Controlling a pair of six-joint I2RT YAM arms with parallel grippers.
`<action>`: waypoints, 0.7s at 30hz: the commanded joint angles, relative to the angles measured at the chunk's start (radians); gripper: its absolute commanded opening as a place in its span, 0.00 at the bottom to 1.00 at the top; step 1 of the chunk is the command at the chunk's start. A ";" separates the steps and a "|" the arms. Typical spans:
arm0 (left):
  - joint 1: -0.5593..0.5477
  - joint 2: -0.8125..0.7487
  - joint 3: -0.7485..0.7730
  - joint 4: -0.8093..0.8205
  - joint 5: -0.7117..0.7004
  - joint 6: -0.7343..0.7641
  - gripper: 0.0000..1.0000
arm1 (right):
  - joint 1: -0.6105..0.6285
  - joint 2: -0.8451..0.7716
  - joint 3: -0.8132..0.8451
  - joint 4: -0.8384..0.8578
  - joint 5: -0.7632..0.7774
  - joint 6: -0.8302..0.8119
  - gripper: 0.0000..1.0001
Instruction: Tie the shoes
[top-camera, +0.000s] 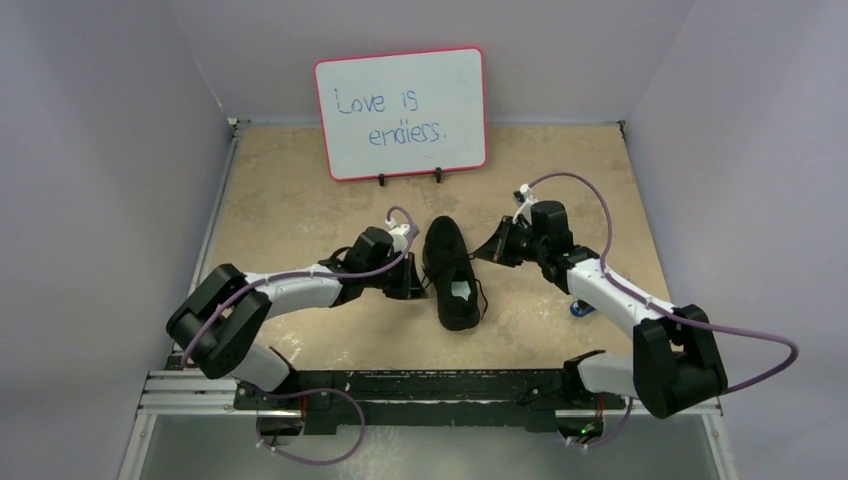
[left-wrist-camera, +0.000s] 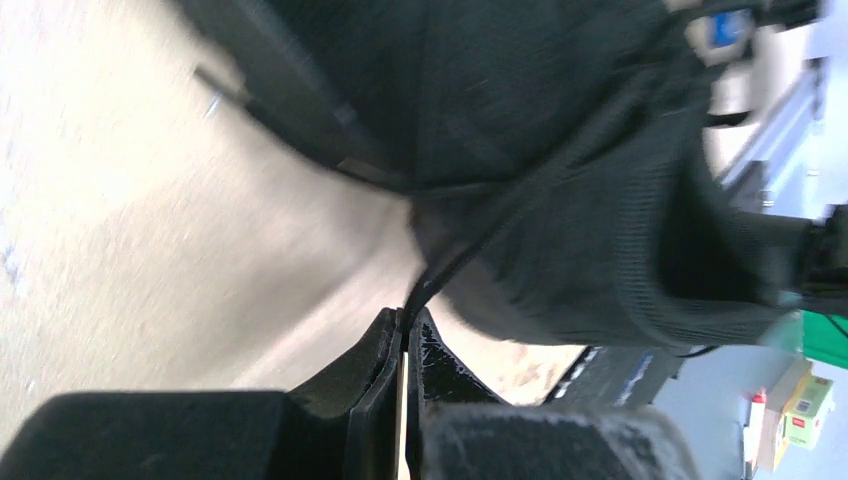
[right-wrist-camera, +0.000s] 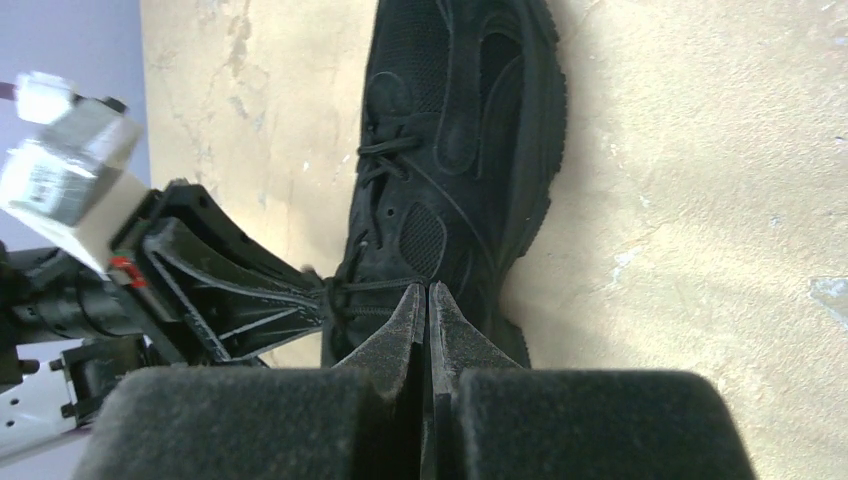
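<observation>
The black shoe (top-camera: 448, 262) lies in the middle of the table, toe toward the back, pale inner sole (top-camera: 460, 290) showing. My left gripper (top-camera: 422, 286) is at the shoe's left side. In the left wrist view it (left-wrist-camera: 405, 320) is shut on a thin black lace (left-wrist-camera: 445, 270) that runs up to the shoe (left-wrist-camera: 600, 200). My right gripper (top-camera: 478, 256) is at the shoe's right side. In the right wrist view it (right-wrist-camera: 427, 290) is shut, with a taut lace (right-wrist-camera: 375, 284) running across the shoe (right-wrist-camera: 470, 120) to its tips.
A whiteboard (top-camera: 402, 112) with writing stands at the back. A small blue-and-black gadget (top-camera: 580, 307) lies on the table beside the right arm. Walls close in the left, right and back sides.
</observation>
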 joint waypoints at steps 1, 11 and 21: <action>-0.003 0.040 0.008 -0.209 -0.056 -0.005 0.00 | -0.012 0.013 0.047 0.051 0.055 -0.009 0.00; -0.003 -0.030 -0.064 -0.091 -0.072 -0.096 0.00 | -0.080 0.030 0.092 -0.026 0.132 -0.042 0.00; -0.004 -0.040 -0.035 -0.138 -0.096 -0.042 0.00 | -0.124 -0.019 0.036 -0.046 0.275 -0.004 0.00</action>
